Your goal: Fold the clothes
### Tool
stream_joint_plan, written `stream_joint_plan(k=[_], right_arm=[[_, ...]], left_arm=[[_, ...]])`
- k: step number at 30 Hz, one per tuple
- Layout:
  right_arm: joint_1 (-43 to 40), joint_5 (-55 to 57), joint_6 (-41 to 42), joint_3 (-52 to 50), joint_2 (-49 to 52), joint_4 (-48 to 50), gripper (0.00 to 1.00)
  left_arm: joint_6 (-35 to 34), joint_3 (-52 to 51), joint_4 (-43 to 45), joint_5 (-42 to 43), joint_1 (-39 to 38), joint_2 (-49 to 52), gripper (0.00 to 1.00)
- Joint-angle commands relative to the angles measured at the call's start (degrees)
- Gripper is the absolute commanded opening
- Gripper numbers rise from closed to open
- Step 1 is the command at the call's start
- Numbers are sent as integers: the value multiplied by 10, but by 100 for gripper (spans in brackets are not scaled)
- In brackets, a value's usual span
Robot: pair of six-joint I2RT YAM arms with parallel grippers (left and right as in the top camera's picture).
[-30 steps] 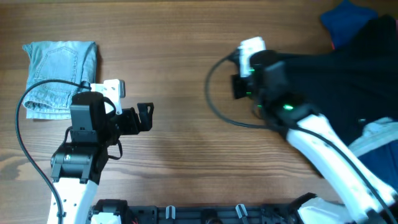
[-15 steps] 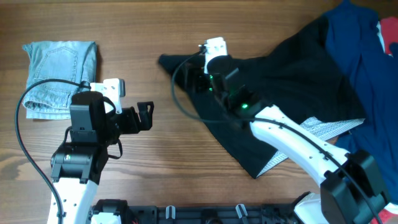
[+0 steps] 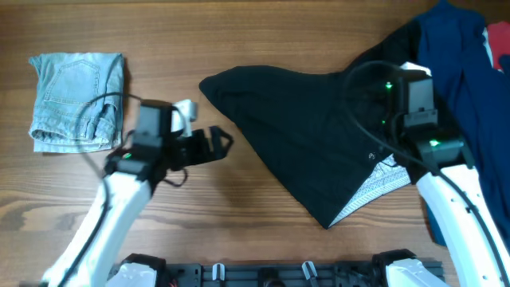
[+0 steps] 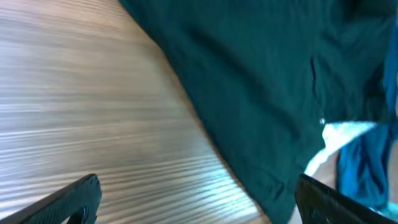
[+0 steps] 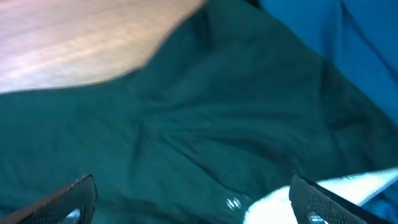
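The clothes are a black garment [image 3: 319, 135] lying loosely spread on the wood table, with a corner pointing left and a white inner patch [image 3: 381, 177] turned up at its lower right edge. My left gripper [image 3: 220, 143] hovers open over bare wood just on the near side of that corner; the left wrist view shows the garment [image 4: 261, 81] ahead and nothing in the gripper [image 4: 196, 200]. My right gripper [image 3: 396, 84] hangs open above the garment's right part, holding nothing. In the right wrist view the gripper [image 5: 193, 194] has mostly black fabric [image 5: 205, 118] below it.
A folded light-blue denim piece [image 3: 77, 100] lies at the far left. A royal-blue cloth [image 3: 458, 76] is heaped at the right edge against the black garment, with something red [image 3: 499, 36] beyond it. The black garment lies between the arms.
My right gripper dragged the black garment leftward, opened, let go, and drew back right. The left arm swung right toward the garment's left corner.
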Motion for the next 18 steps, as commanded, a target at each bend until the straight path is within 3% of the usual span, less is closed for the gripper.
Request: stream_joint_plan(k=[1,7,11,13,15,16,17,18], right_arm=[[-7,6,6,2,-2,-19,100],[-7,5,8,2,-2,-28,100],[-7,5,8,2,-2,-33,100],[-7,5,8,2,-2,-42,100],[-7,6,8,2,-2,-54,100],[-7,6,8,2,-2,-57,100],[-7,6,8,2,-2,-59,100],[-7,6,8,2,-2,-61,100]], left_arm=[[-88,8,59,10,-64,84,100],[-216,8,213,8,-126,232,100],[-216,8,298,-28,-152,301,100],[-216,8,339,-42,-163,327,94],[-215,8,385,-52,-173,347,67],[-215,8,391,-60,-174,349,47],[-215,8,391,-78,-174,349,15],[-215,8,391,-99,-172,349,4]])
